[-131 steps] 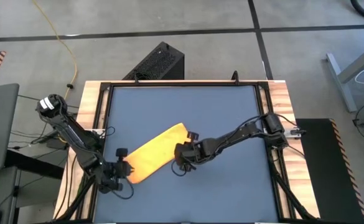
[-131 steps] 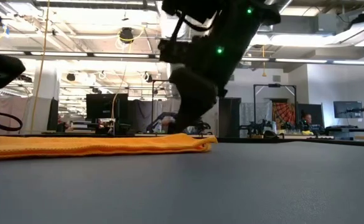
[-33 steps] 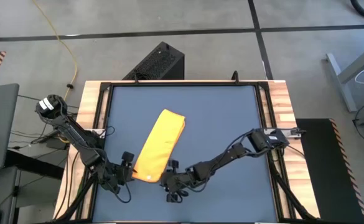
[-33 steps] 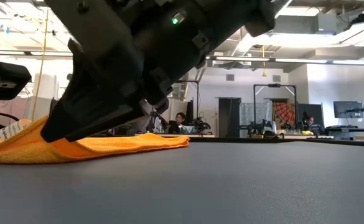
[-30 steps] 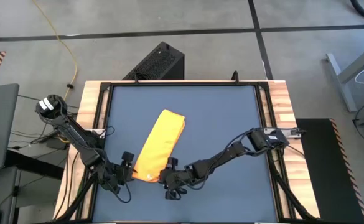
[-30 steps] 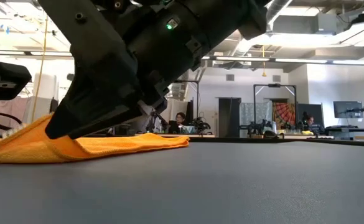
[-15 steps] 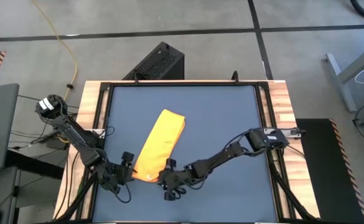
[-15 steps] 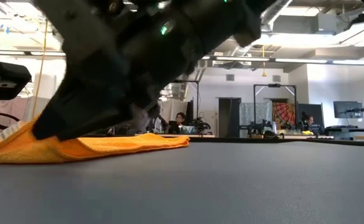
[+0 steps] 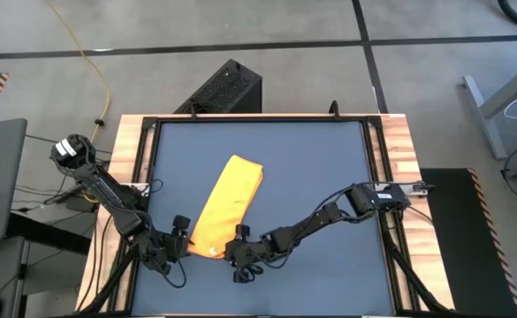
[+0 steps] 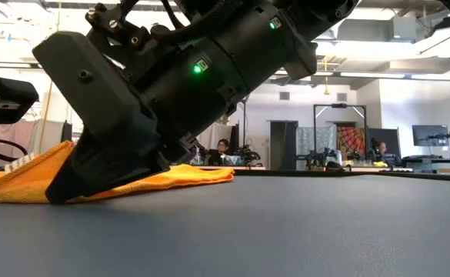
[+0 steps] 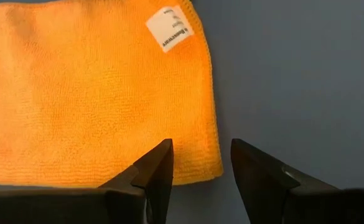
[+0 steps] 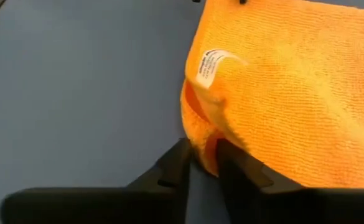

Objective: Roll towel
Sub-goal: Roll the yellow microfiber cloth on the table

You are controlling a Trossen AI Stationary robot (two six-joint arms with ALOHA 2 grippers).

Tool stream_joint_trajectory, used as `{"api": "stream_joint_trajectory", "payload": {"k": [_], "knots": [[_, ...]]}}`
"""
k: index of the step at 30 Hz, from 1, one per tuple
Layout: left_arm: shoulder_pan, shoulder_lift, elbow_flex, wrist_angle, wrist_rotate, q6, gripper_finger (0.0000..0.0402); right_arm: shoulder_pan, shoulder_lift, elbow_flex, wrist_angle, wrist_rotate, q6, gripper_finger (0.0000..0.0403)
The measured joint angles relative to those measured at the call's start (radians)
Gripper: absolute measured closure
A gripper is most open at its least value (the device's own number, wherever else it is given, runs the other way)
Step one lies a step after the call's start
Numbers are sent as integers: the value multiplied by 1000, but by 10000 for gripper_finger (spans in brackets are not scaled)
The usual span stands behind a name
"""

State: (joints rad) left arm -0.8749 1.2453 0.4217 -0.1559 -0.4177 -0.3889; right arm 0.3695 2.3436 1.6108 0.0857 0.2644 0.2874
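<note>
The yellow-orange towel (image 9: 227, 203) lies on the blue-grey tabletop as a long folded strip, running from the middle toward the near left. A white label (image 12: 210, 62) sits at its near end. My right gripper (image 9: 234, 251) is at that near end's right corner, closing on the cloth. My left gripper (image 9: 181, 238) stands open at the near end's left corner. In the left wrist view the towel's corner (image 11: 214, 171) lies between the left gripper's (image 11: 200, 168) two fingers; whether they touch it, I cannot tell. My right gripper has the towel's near-end corner (image 12: 201, 149), just below the label, between its two fingers. The cloth there is a bunched fold of more than one layer. The fingers (image 10: 59, 192) slant down to the table from the near right. That corner humps up a little (image 10: 55, 154); the rest lies flat.
Bare tabletop (image 9: 320, 168) spreads to the right of and beyond the towel. A black frame and wooden rails (image 9: 391, 141) edge the table. A black box (image 9: 227, 87) stands on the floor past the far edge. In the low view a person (image 10: 223, 146) shows far back in the room.
My right gripper has moved a little toward the table's left, onto the towel's near end, and has come down until its fingertips reach the table. The towel's near corner beside it now humps up slightly. The strip has swung round, its far end left and away, its near end right.
</note>
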Motion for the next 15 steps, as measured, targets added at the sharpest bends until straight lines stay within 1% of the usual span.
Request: {"api": "stream_joint_trajectory", "payload": {"k": [3,6,7,9,11,15], "knots": [[0,0,0,-11,3,-9,278,0,0,0,-3,0,0,343],[0,0,0,-17,8,-21,317,1,0,0,-2,0,-2,384],[0,0,0,-16,15,-22,332,1,0,0,-2,0,-5,389],[0,0,0,-17,20,-23,362,2,0,0,-2,0,-7,389],[0,0,0,-17,22,-23,388,2,0,0,-2,0,-6,379],[0,0,0,-44,25,-25,398,2,0,0,-5,-1,-6,373]]}}
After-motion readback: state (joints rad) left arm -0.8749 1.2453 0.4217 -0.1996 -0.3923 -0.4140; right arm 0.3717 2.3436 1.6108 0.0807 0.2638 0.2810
